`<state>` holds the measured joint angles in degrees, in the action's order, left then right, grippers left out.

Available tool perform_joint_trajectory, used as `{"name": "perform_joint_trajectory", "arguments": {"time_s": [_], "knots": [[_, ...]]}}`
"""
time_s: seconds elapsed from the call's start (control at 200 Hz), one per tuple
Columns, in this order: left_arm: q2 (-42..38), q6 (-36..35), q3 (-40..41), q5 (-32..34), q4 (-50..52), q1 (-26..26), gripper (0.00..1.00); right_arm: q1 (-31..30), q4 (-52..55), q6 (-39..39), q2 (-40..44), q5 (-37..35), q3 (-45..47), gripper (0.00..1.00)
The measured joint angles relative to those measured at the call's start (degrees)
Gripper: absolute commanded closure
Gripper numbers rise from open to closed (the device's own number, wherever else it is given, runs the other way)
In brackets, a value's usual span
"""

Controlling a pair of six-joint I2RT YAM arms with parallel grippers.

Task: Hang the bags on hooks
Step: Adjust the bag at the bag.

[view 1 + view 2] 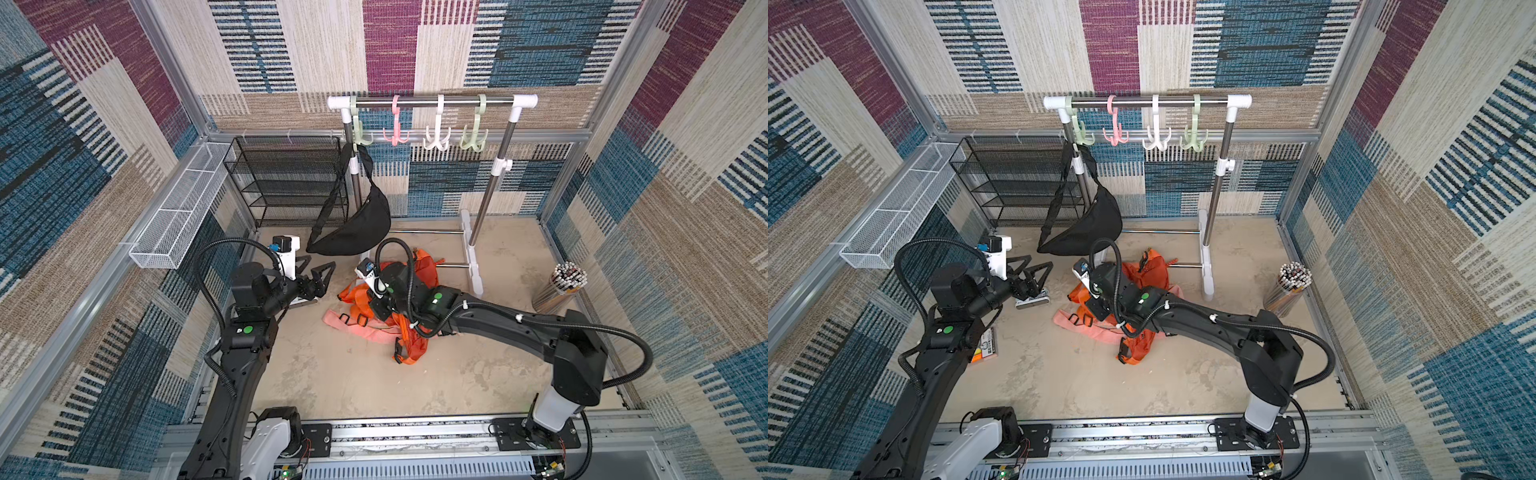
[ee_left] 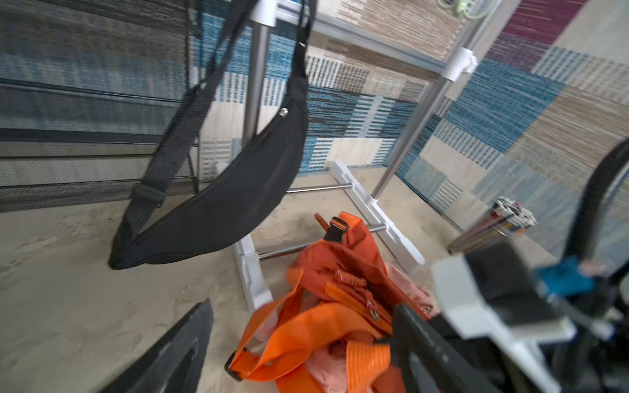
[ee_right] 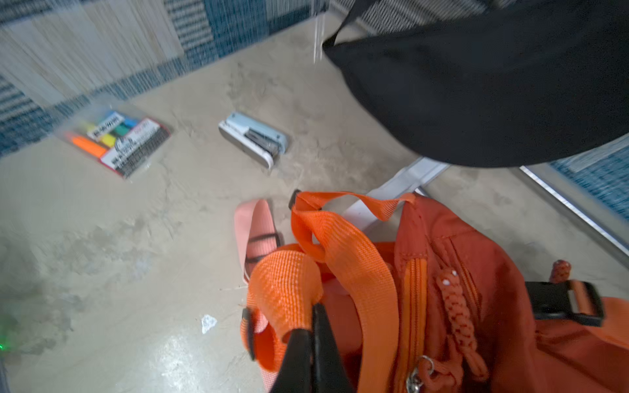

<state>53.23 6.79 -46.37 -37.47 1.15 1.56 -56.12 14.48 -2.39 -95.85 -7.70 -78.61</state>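
Pinching: strap (image 3: 286, 282) of orange bag (image 3: 476, 272) is clamped by right gripper (image 3: 313, 308) so it can be lifted twd a free hook (image 1: 436, 137); left gripper (image 1: 319, 268) is held spread, empty.

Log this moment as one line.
right gripper: shut on orange webbing strap | orange fabric bag: not yet hung | left gripper: open, empty | black crescent sling bag: on pale green plastic hook

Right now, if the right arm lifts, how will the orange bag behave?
Probably floppy: the orange bag lies crumpled, so it should sag below the strap pinched in the right gripper. Its buckle and pink strap likely dangle and swing. Slack folds suggest little weight.
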Motion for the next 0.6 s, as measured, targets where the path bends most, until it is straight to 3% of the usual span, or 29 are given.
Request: {"name": "perform_joint_trajectory", "arguments": {"time_s": [0.12, 0.301, 0.421, 0.511, 0.551, 0.601], "knots": [[0.02, -3.61, 1.20, -4.94, -0.42, -3.41, 0.16, -0.02, 0.66, -1.49, 3.58, -0.39, -1.92, 1.00], [0.94, -10.25, 3.58, -6.03, -1.27, -13.92, 0.16, 0.24, 1.68, -2.93, 8.39, -0.31, -2.93, 1.00], [4.85, -11.43, 3.96, -1.97, -2.67, -18.53, 0.28, 0.33, 1.64, -3.65, 9.75, 0.35, -3.85, 1.00], [7.80, -11.34, 3.96, 1.14, -5.11, -20.31, 0.64, 0.63, 2.08, -3.85, 9.79, 1.27, -3.82, 1.00], [8.72, -11.37, 3.85, 2.32, -5.68, -20.48, 1.00, 0.87, 2.10, -3.89, 9.88, 1.33, -3.56, 1.00], [9.27, -11.39, 3.17, 4.07, -5.64, -20.46, 1.00, 1.16, 2.10, -3.87, 10.21, 1.86, -3.04, 1.00]]}}
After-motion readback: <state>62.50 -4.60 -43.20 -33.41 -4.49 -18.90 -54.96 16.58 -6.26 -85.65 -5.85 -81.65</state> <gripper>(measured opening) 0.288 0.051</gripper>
